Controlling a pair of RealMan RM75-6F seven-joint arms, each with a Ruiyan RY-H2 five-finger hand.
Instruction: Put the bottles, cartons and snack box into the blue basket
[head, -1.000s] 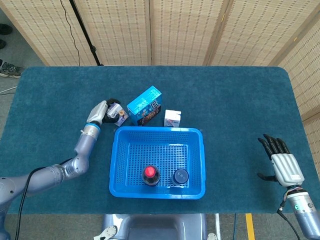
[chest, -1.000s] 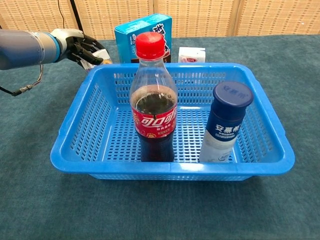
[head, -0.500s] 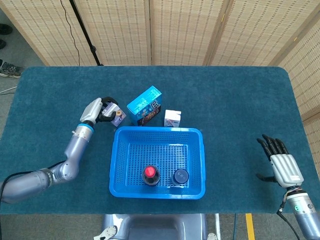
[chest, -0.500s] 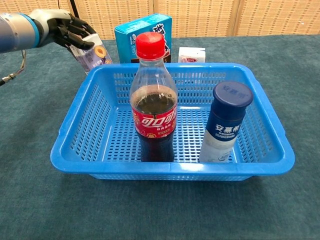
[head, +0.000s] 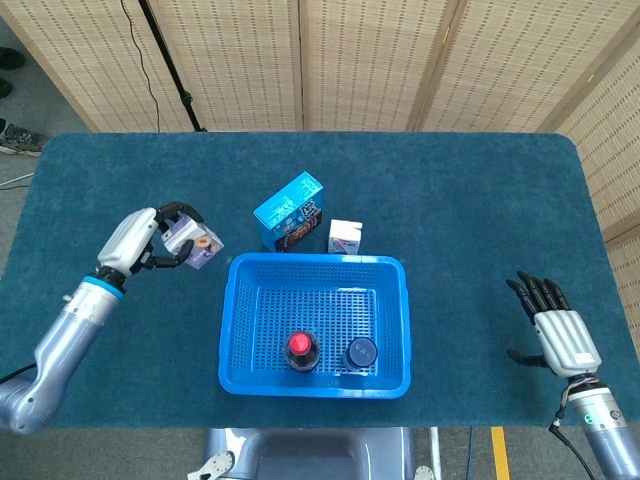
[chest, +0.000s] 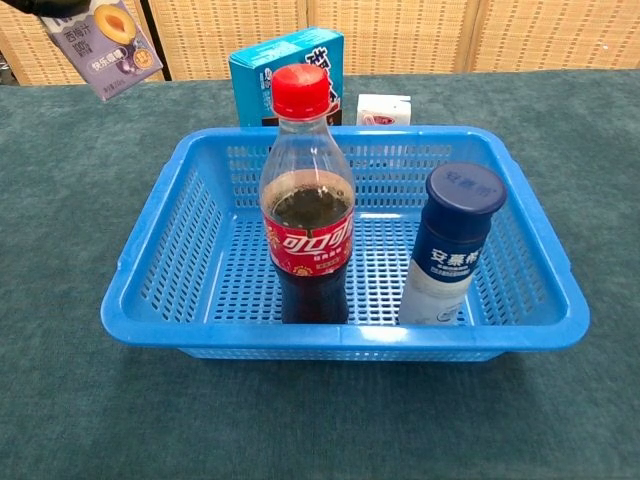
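Left hand (head: 150, 240) grips purple carton (head: 193, 246) lifted left of blue basket (head: 232, 330), clear of its rim; right hand (head: 555, 330) spread, empty near table's right edge.

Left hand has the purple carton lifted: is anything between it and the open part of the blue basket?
Nothing visible. The purple carton in the left hand hangs left of the blue basket. The cola bottle and white bottle stand along the near wall; the far half is open.
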